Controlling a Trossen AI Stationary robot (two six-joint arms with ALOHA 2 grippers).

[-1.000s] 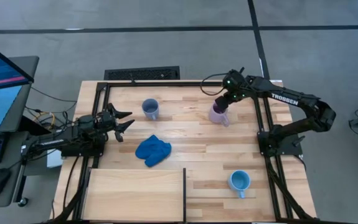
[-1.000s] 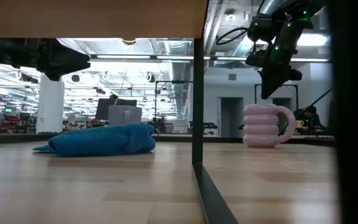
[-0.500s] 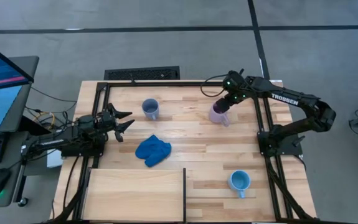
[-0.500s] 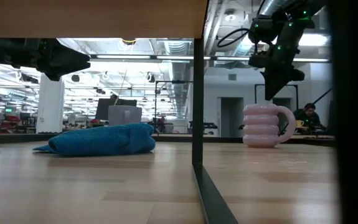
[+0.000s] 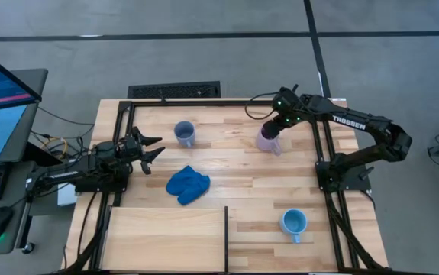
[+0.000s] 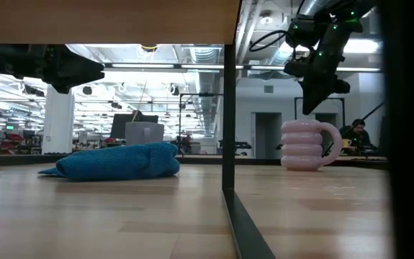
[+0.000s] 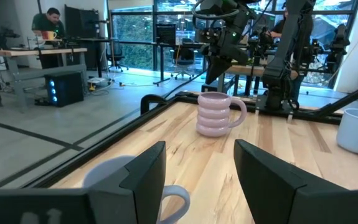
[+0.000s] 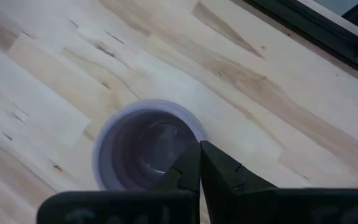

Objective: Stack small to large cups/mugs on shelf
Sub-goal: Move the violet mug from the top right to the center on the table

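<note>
The pale lilac ribbed mug (image 5: 267, 140) stands upright on its base at the table's far right; it also shows in the low view (image 6: 304, 144). My right gripper (image 8: 200, 148) is shut and points down just above the mug's opening (image 8: 146, 147), apart from it in the low view (image 6: 311, 108). The grey-blue mug (image 5: 185, 134) stands at the far middle. The light blue mug (image 5: 293, 222) stands near the right front. The shelf (image 5: 166, 238) lies at the front left. My left gripper (image 5: 155, 150) is open and empty at the left, off the table surface.
A royal-blue cloth lump (image 5: 187, 184) lies in the middle of the table between the mugs and the shelf. A dark frame runs along the table's far, left and right edges. A person sits in the room beyond the table.
</note>
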